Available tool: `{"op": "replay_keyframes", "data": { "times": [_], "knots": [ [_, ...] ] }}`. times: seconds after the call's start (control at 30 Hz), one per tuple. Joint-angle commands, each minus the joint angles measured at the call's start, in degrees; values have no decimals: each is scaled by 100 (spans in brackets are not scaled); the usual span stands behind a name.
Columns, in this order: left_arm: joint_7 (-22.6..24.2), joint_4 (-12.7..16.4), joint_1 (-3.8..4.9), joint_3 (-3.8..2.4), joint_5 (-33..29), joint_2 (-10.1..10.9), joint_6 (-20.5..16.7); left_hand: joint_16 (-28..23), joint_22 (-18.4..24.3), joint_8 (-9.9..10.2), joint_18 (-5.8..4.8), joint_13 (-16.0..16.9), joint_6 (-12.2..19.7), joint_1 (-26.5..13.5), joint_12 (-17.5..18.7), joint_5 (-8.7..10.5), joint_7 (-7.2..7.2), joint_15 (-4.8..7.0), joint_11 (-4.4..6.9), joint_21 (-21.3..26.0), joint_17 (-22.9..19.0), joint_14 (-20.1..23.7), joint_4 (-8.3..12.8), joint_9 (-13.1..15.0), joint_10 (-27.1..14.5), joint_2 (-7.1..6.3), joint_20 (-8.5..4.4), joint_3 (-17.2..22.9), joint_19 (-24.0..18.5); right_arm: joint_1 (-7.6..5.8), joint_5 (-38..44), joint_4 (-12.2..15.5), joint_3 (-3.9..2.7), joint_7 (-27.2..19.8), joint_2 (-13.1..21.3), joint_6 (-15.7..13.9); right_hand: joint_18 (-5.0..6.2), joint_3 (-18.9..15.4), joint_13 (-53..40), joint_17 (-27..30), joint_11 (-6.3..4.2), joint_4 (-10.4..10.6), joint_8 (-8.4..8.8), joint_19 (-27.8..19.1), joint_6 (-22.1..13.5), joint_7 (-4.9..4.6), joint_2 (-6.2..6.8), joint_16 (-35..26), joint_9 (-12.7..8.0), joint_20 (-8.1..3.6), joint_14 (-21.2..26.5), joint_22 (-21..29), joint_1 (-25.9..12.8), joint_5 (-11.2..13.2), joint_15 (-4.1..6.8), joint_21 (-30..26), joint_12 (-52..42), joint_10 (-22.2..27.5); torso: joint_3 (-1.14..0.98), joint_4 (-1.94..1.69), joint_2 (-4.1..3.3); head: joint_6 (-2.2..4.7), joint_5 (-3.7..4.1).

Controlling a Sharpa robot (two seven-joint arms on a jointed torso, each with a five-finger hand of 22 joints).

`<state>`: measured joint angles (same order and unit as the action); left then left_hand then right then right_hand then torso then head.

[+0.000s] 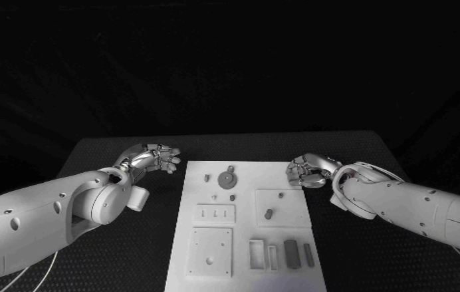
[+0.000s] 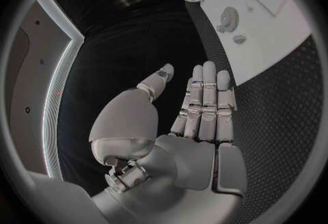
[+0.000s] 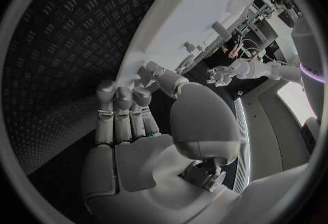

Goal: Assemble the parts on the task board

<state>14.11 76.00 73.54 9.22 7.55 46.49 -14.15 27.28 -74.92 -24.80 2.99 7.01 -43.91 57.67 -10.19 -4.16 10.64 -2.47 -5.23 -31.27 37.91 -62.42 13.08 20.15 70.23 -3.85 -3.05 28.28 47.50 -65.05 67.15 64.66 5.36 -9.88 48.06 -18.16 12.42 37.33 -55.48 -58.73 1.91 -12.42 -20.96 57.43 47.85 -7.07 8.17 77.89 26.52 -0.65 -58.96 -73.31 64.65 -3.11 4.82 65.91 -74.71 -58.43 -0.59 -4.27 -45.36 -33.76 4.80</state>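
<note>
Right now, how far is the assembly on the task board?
It looks barely started. On the task board most parts lie loose, a few look fitted. In hand: nothing; the left robot hand and the right robot hand are empty, one at each side of the board's far end. Most picking and fitting seems left.

Head camera looks steeply down over the flat white rectangular task board [image 1: 246, 229]; both wrist cameras, close behind their hands, share it
</note>
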Motion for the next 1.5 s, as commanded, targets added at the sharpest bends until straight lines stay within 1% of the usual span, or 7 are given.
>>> {"op": "replay_keyframes", "data": {
  "times": [0.03,0.4,0.47,0.73,1.0,1.3,1.5],
  "knots": [
    [51,12,2,-5,17,-1,89,-24,-83,38,51,8,13,-28,25,-5,28,-12,-31,-30,9,35,13,-5,-6,15,-4,1,-27,27,107,-8,15,67,2,56,258,39,6,3,-143,-12,-36,20,841,63,-9,11,4,-33,3,5,-63,33,39,22,4,821,2,-2,0,-4,3],
    [47,19,2,-5,17,7,90,-25,-82,38,52,8,13,-27,26,-5,27,-12,-31,-31,10,35,15,-5,-6,15,-5,3,-28,31,115,10,15,45,-3,10,258,109,8,4,-173,-18,-93,39,931,102,-64,10,39,-47,-18,9,-58,33,62,29,9,792,2,1,-1,-10,8],
    [49,19,2,-5,17,6,90,-25,-82,38,52,9,13,-27,26,-5,27,-12,-31,-31,10,35,15,-5,-6,15,-5,3,-28,33,115,24,15,55,-5,16,258,121,13,5,-238,-47,-204,88,1084,174,-223,25,108,-63,-84,6,-67,32,107,62,-11,688,1,3,-1,-10,12],
    [46,33,2,-5,17,17,91,-26,-82,39,52,9,13,-28,27,-5,27,-12,-31,-32,11,35,15,-5,-5,16,-5,4,-29,44,110,6,15,90,-4,33,258,53,21,5,-280,-194,-307,124,1105,208,-410,11,239,-88,-131,17,-192,32,162,74,14,614,0,5,-3,-24,19],
    [45,32,2,-5,17,16,96,-27,-82,39,52,9,13,-30,28,-4,27,-12,-31,-34,12,35,15,-5,-5,16,-5,4,-29,51,104,32,15,114,2,3,258,63,15,1,-301,-258,-388,127,1118,234,-454,-7,359,-91,-135,32,-276,33,178,63,28,595,4,-5,3,-43,27],
    [56,35,3,-5,17,17,118,-29,-82,33,53,11,2,-29,29,-6,24,-12,-30,-36,14,35,16,-2,-1,22,-5,8,-31,51,-23,202,14,264,16,-292,258,110,0,-8,-312,-308,-435,143,1116,242,-490,-6,454,-102,-151,37,-330,32,191,68,23,572,1,3,6,-36,19],
    [21,50,5,-6,72,1,164,-43,-79,-95,52,38,-242,-62,7,-4,-96,-15,9,-52,30,35,10,58,79,55,-2,15,-47,-13,116,433,-37,403,75,-327,258,209,-7,-10,-317,-346,-451,168,1108,239,-453,-7,510,-122,-175,47,-325,31,201,72,21,549,6,1,12,-7,31]
  ]
}}
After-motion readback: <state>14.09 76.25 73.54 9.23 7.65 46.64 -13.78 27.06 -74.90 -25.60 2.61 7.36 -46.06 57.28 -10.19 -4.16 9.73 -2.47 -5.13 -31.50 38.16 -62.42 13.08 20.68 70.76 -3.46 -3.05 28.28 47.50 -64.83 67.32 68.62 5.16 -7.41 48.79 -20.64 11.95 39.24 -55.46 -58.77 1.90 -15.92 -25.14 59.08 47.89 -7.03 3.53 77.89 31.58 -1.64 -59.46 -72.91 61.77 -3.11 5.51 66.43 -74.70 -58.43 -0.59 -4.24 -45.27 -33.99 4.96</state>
